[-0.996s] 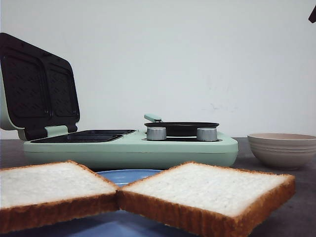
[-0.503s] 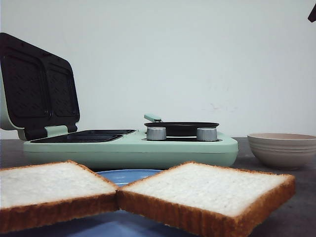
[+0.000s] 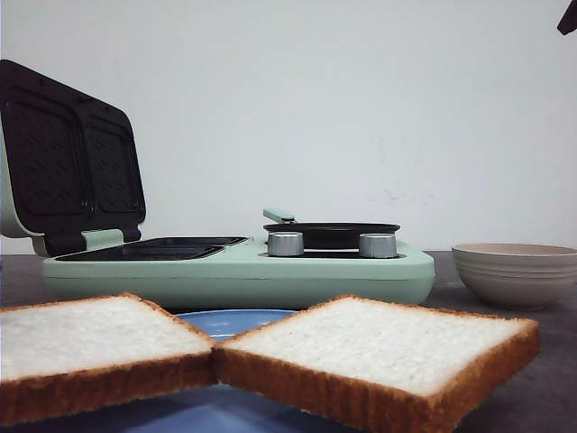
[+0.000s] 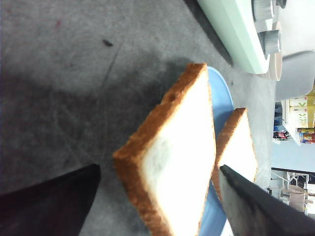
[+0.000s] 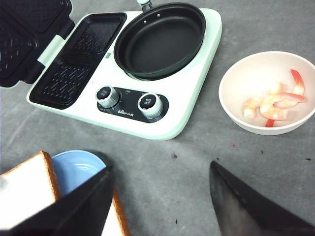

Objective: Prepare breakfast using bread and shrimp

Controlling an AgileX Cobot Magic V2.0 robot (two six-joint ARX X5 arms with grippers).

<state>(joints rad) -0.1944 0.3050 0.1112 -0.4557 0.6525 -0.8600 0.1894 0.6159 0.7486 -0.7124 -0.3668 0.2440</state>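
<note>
Now, step: the first bread slice needs a gentle pinch by its crusts.
Left gripper: wide open, empty, straddling that slice.
Right gripper: wide open, empty.
Bread: on the blue plate, at 6 o'clock of the sandwich maker.

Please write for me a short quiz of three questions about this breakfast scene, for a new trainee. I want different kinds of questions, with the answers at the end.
1. True or false: the lid of the green breakfast maker is closed.
2. Which holds the shrimp? A) the black pan B) the white bowl C) the blue plate
3. Fill in: the two bread slices rest on the ____ plate.

Key
1. False; the lid stands open, and both grill plates show.
2. B
3. blue

Bonus note: both pairs of fingers, left and right, are spread open and hold nothing.
</note>
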